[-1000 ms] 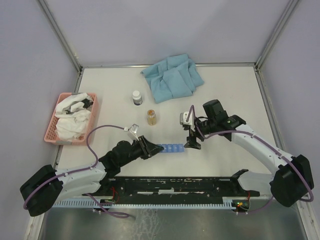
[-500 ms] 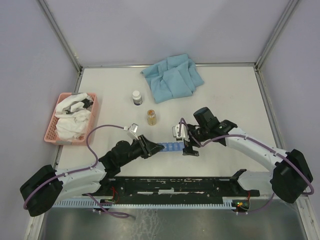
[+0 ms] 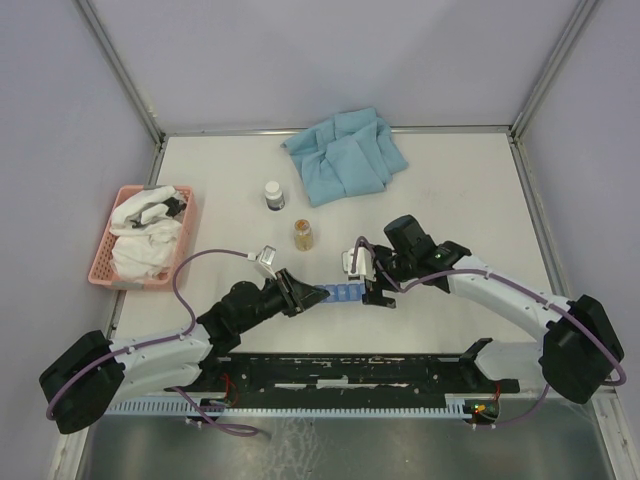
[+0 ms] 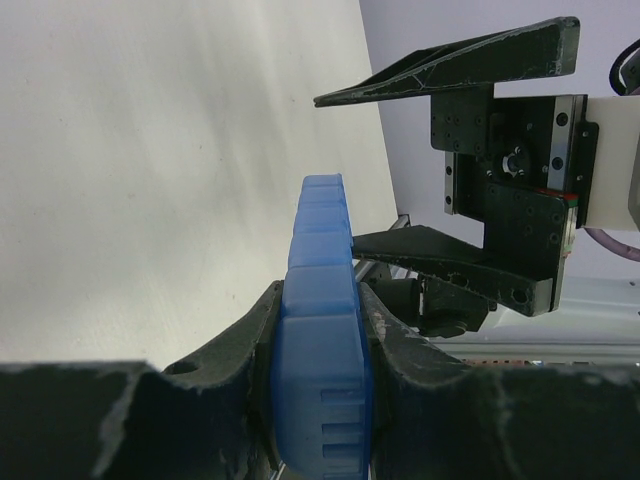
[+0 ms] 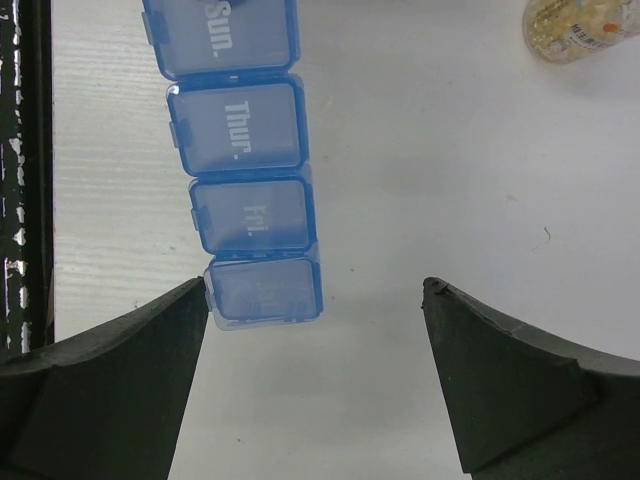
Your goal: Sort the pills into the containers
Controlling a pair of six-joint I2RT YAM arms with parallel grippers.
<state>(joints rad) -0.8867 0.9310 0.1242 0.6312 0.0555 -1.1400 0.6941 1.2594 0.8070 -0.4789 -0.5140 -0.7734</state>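
The containers are one bright-blue pill-organiser strip (image 3: 340,294) lying on the table, its lids down. My left gripper (image 3: 300,297) is shut on its left end, and the strip (image 4: 320,230) runs out from between the fingers (image 4: 320,295). My right gripper (image 3: 378,290) stands open over the strip's right end. In the right wrist view the last compartment (image 5: 265,290) sits just inside the left fingertip of the gripper (image 5: 318,285), with bare table across the gap. Pale pills show through a small clear bottle (image 3: 303,234) (image 5: 580,25) behind the strip.
A dark bottle with a white cap (image 3: 274,195) stands behind the clear one. A crumpled blue cloth (image 3: 345,155) lies at the back. A pink basket (image 3: 103,265) with white cloth sits at the left edge. Metal frame rails border the table.
My right gripper has moved down over the strip's right end, with its jaws wide. The left gripper and the strip have stayed put.
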